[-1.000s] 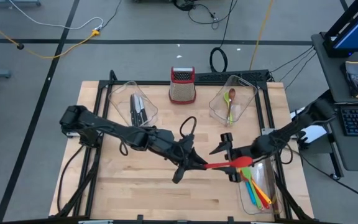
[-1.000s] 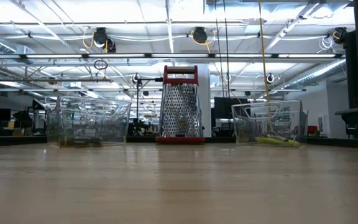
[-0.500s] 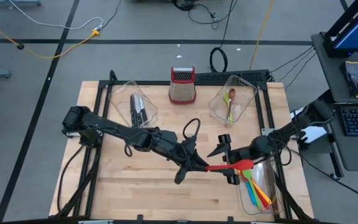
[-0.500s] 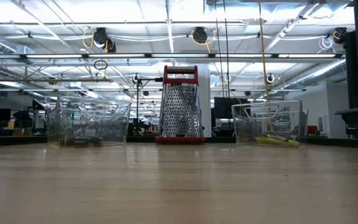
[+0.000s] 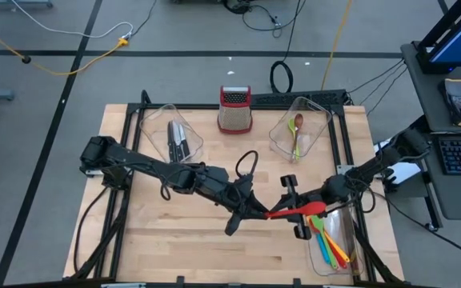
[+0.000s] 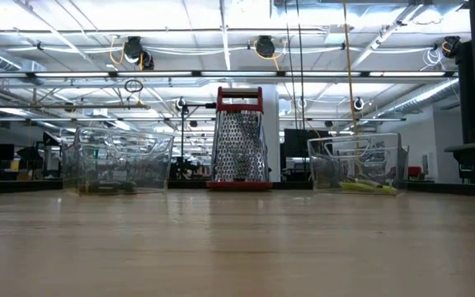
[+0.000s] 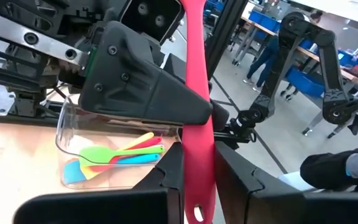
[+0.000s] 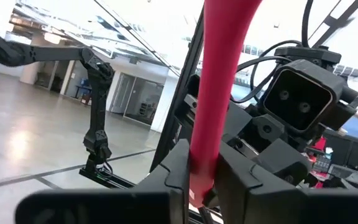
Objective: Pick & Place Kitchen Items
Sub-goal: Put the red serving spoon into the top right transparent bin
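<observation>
Your left gripper (image 5: 256, 211) and right gripper (image 5: 294, 210) both clamp jaws on the red spatula (image 5: 293, 212), above the counter (image 5: 182, 240).

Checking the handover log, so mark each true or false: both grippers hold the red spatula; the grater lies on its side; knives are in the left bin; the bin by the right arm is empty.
1. Both the left gripper and the right gripper clamp the red spatula. True.
2. The grater lies on its side. False: it stands upright.
3. Knives are in the left bin. True.
4. The bin by the right arm is empty. False: it holds coloured spatulas.
</observation>
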Controlling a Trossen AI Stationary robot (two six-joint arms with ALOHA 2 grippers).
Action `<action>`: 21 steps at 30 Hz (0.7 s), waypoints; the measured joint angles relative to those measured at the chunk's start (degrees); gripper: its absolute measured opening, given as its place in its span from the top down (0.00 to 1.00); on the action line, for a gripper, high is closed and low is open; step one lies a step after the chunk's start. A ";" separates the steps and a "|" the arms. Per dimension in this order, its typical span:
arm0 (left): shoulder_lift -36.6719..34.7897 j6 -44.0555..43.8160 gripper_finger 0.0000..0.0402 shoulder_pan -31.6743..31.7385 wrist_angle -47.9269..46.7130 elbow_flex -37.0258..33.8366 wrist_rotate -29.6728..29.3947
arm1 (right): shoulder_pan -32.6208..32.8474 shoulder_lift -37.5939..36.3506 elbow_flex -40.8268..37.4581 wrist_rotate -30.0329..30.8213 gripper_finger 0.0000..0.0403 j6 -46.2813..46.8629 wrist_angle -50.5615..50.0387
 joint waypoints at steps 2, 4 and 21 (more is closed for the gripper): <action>0.00 -0.04 0.87 0.00 -0.03 0.00 -0.01 | 0.00 0.00 0.00 0.32 0.91 1.23 0.02; 0.00 0.41 0.87 0.00 -0.20 0.00 -0.02 | 0.00 0.00 0.00 0.46 0.91 1.49 0.00; -3.10 7.11 0.58 1.65 -14.48 -0.04 -8.04 | -0.10 -0.04 -0.04 7.33 0.91 2.18 -0.16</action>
